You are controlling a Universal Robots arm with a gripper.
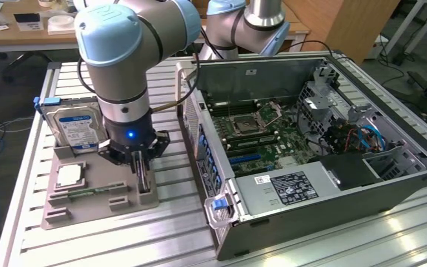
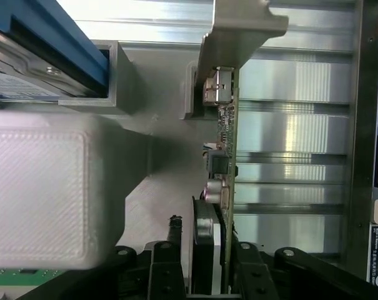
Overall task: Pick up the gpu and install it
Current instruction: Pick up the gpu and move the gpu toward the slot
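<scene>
A wooden desk (image 1: 6,36) and cabinet (image 1: 339,25) stand behind the ribbed metal table (image 1: 124,239).

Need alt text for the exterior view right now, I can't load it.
The arm's gripper reaches down onto the gpu, which stands on edge in a grey holder beside a hard drive. At the exterior view's right sits the open computer case.

I have the holder tray (image 1: 95,210) on the table (image 1: 169,236) at the exterior view's left, and the open computer case (image 1: 332,214) at its right. In the tray, the hard drive (image 1: 76,125) stands at the far end. The processor chip (image 1: 69,175) lies nearer, and the memory stick (image 1: 87,192) nearer still. The gpu (image 1: 144,182) stands on edge along the tray's case-side edge, directly under the end effector (image 1: 140,164).
</scene>
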